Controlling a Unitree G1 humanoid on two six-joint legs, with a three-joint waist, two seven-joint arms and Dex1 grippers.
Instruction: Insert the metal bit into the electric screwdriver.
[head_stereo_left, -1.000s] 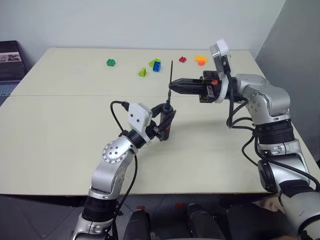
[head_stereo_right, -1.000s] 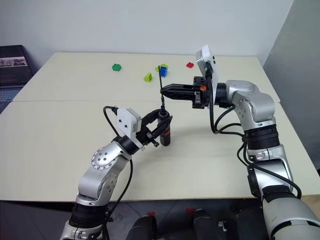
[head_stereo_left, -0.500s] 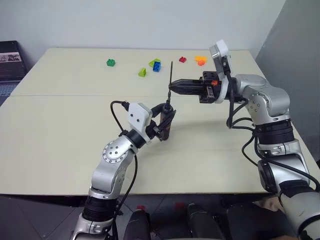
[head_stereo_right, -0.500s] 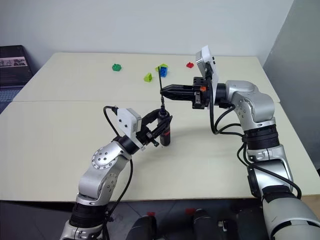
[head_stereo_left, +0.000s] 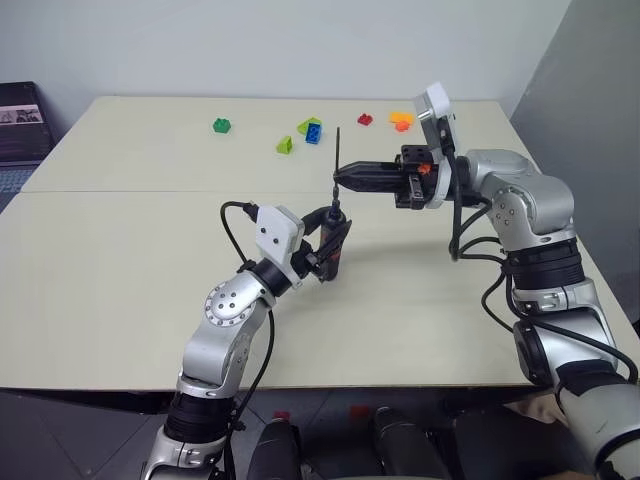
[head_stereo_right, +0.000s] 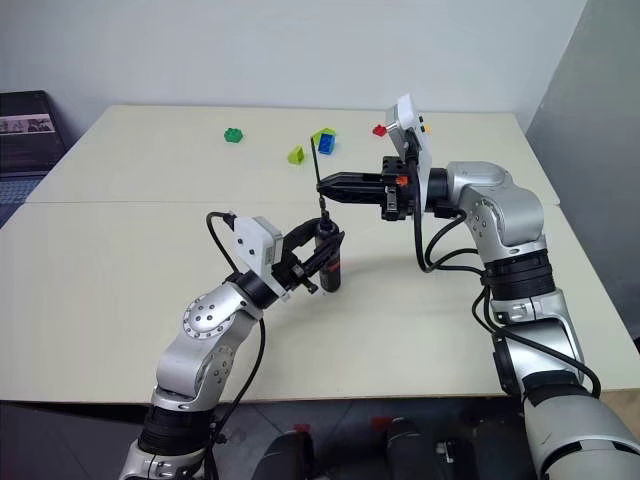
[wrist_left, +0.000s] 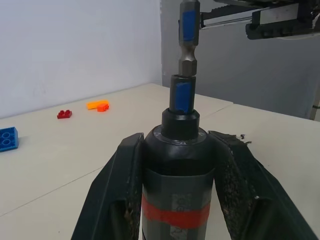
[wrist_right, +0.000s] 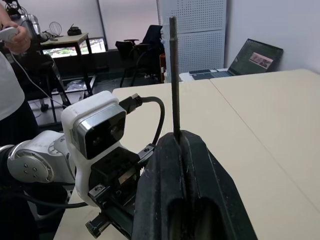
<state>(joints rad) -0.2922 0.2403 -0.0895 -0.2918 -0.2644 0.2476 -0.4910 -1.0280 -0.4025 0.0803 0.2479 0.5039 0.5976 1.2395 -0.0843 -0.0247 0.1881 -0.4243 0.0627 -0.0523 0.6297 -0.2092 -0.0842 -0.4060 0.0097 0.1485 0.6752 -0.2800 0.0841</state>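
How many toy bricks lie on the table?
7, along the far side: green brick, lime wedge, lime brick beside blue brick, red brick, yellow-orange piece, red-orange piece. The arms may hide others.

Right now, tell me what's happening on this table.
The robot is fitting a metal bit into an electric screwdriver. The left gripper is shut on the screwdriver, holding it upright above the table. The right gripper is shut on the bit, holding it upright just over the screwdriver's tip. In the left wrist view the bit's lower end sits right above the socket, not yet seated. Toy bricks lie at the far edge.
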